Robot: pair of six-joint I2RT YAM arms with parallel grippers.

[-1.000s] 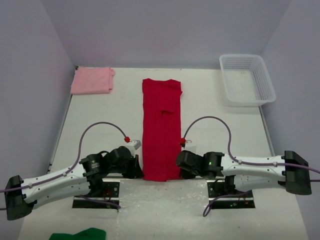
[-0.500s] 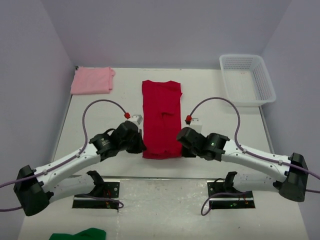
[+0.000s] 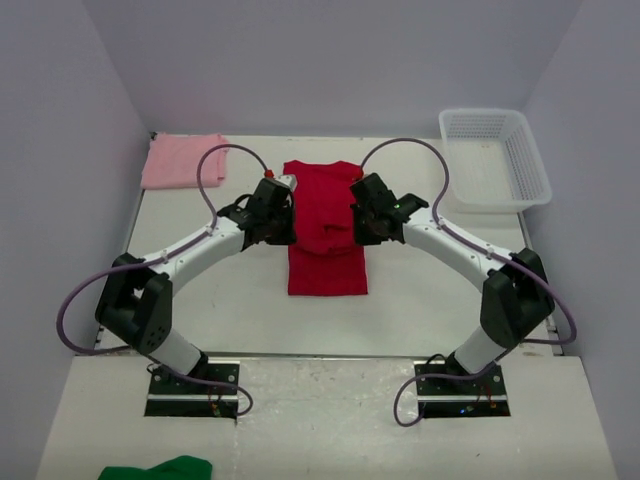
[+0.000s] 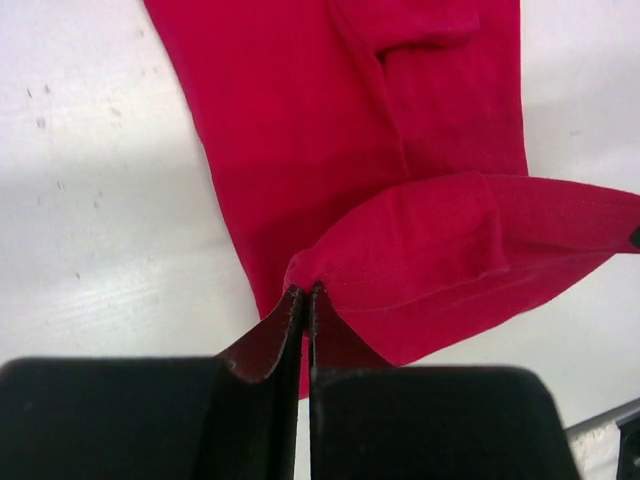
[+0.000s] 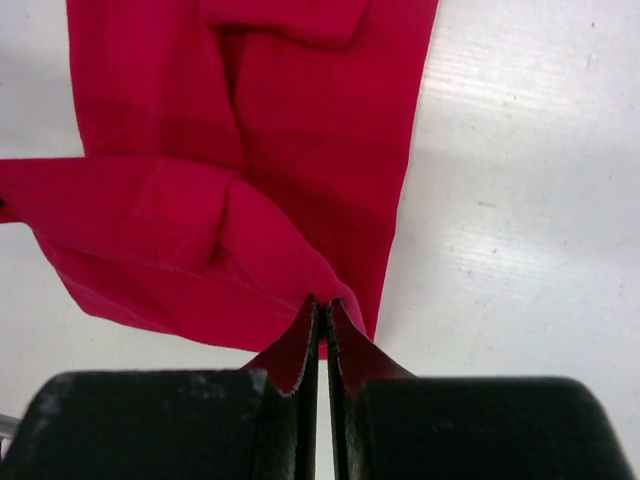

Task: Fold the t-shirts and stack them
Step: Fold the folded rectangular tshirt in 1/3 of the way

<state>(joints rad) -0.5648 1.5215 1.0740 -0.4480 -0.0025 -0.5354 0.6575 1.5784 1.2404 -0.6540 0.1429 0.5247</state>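
Pink t-shirt [image 3: 183, 160] folded at far-left corner of table [image 3: 440, 270]; red t-shirt [image 3: 328, 270] centre, halfway through its crosswise fold. Left gripper [image 4: 305, 295] and right gripper [image 5: 322, 305] each pinched tight on a hem corner; lay-down and stacking left to do.

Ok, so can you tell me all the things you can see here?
red t-shirt: one, bright red, middle of the table, one hem lifted over the rest.
pink t-shirt: one, pale pink, folded, far left corner.
basket: one, white mesh, far right corner.
green cloth: one, green, near left edge, partly cut off.
table: one, white, under everything.
arms: two, white and black, reaching in from the near edge.
left gripper: one, black, shut on the red hem.
right gripper: one, black, shut on the red hem.
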